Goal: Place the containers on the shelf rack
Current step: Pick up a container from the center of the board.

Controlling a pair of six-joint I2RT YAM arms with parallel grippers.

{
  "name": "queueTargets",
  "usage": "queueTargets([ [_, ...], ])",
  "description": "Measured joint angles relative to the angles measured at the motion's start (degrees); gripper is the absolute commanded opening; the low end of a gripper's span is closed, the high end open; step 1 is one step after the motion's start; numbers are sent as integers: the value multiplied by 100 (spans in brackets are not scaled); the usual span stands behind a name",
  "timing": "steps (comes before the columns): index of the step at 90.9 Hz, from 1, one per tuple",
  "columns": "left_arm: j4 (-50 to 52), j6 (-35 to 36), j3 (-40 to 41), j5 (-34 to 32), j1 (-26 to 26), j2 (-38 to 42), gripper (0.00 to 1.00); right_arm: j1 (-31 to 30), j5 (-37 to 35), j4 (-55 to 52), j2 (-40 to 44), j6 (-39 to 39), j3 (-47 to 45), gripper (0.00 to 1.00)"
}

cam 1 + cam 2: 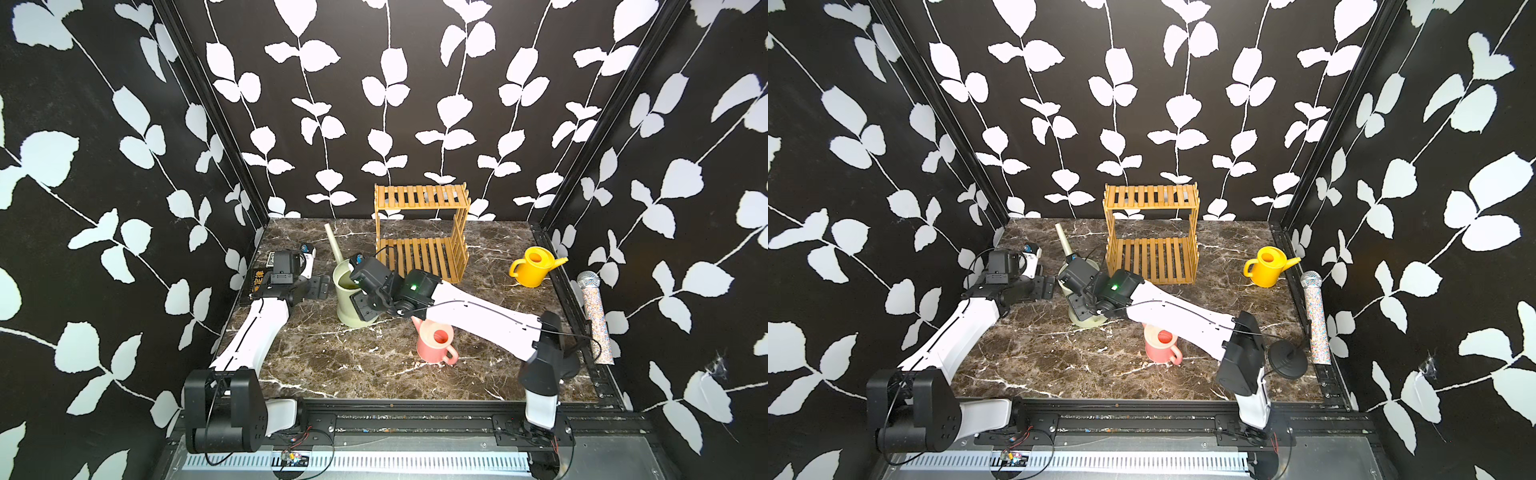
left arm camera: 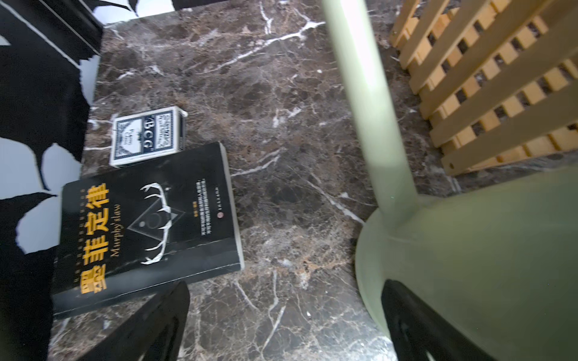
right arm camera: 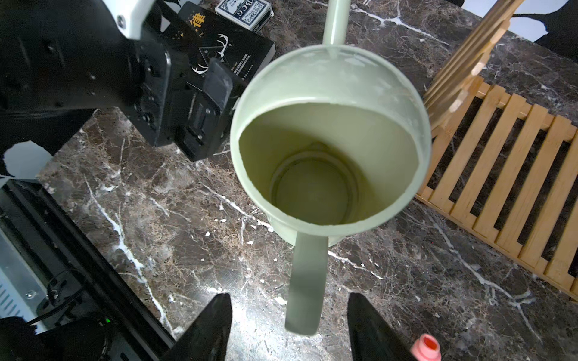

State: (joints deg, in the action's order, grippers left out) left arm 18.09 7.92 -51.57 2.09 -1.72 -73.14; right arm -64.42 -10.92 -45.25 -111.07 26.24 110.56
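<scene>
- Straddling the handle [image 3: 305,281] of the sage-green watering can [image 3: 328,78], your right gripper [image 3: 289,297] has its jaws apart with a gap on each side, so nothing is grasped yet. The handle is the one slim part those jaws can span, which I judge is why you aim there.
- Your left gripper [image 2: 286,286] is spread and empty, one finger close to the can's wall on the side away from the shelf rack [image 1: 419,195]. I cannot tell if it touches. It looks like a brace against sliding.
- The can stands upright on the marble tabletop [image 1: 332,365], just off the rack's front-left corner, its long spout [image 1: 333,243] slanting up beside the rack.
- Both rack tiers are bare. The pink watering can [image 1: 434,345] sits well in front of the rack and the yellow watering can [image 1: 532,270] well to its right, neither in a gripper.
</scene>
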Motion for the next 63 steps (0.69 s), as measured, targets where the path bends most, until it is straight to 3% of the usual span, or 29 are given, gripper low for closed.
queueTargets([
  [27, -179, -48, 24, -885, 0, 0, 98, 157, -44, -229, -367, 55, 341, 52],
  [63, -216, -90, 24, -1012, 0, -2, 99, 258, 63, -264, -577, 52, 535, 35],
])
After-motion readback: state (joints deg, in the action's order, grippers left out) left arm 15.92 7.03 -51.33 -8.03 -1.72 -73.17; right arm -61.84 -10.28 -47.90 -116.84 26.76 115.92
